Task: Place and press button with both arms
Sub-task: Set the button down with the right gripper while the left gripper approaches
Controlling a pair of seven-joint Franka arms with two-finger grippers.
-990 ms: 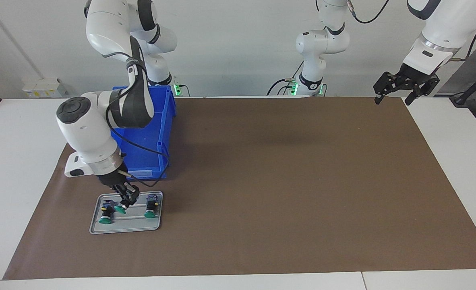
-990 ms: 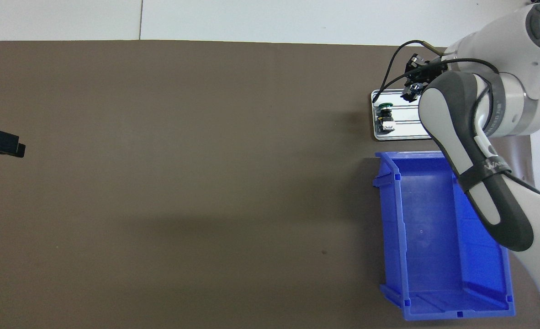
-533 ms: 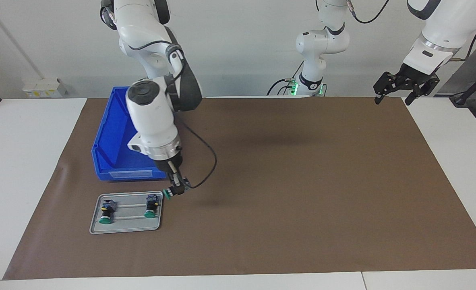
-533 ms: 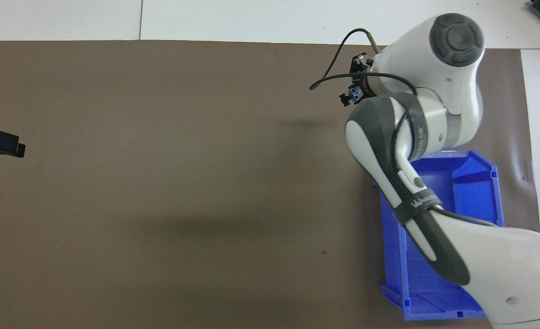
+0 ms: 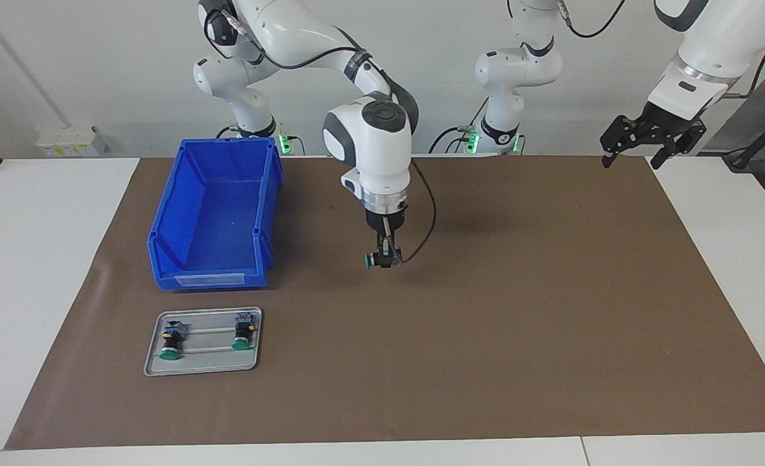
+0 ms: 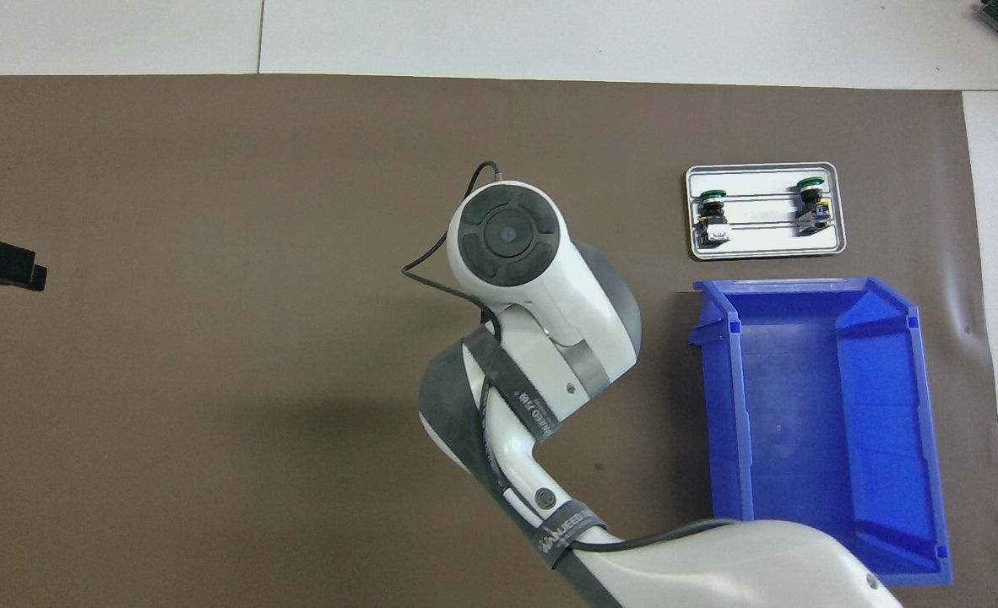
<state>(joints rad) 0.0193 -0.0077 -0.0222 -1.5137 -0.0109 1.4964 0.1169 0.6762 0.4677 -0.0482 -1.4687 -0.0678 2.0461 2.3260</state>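
Observation:
My right gripper [image 5: 384, 257] is shut on a green-capped button [image 5: 370, 260] and hangs low over the middle of the brown mat [image 5: 486, 310], pointing straight down. In the overhead view the right arm's wrist [image 6: 507, 241] hides both this gripper and the button. Two more buttons [image 5: 170, 348] [image 5: 243, 338] lie on the metal tray [image 5: 201, 369], also seen from above as buttons [image 6: 712, 215] [image 6: 811, 204] on the tray [image 6: 765, 247]. My left gripper [image 5: 631, 160] waits open and empty, raised over the middle of the mat's edge at the left arm's end; only its tip [image 6: 1, 263] shows from above.
An empty blue bin [image 5: 214, 213] [image 6: 811, 422] stands on the mat toward the right arm's end, nearer to the robots than the tray. White table surface [image 5: 33, 259] borders the mat.
The right arm lifted one button off the tray and swung it from the tray to over the mat's middle. Two buttons stay on the tray. The left arm has not moved.

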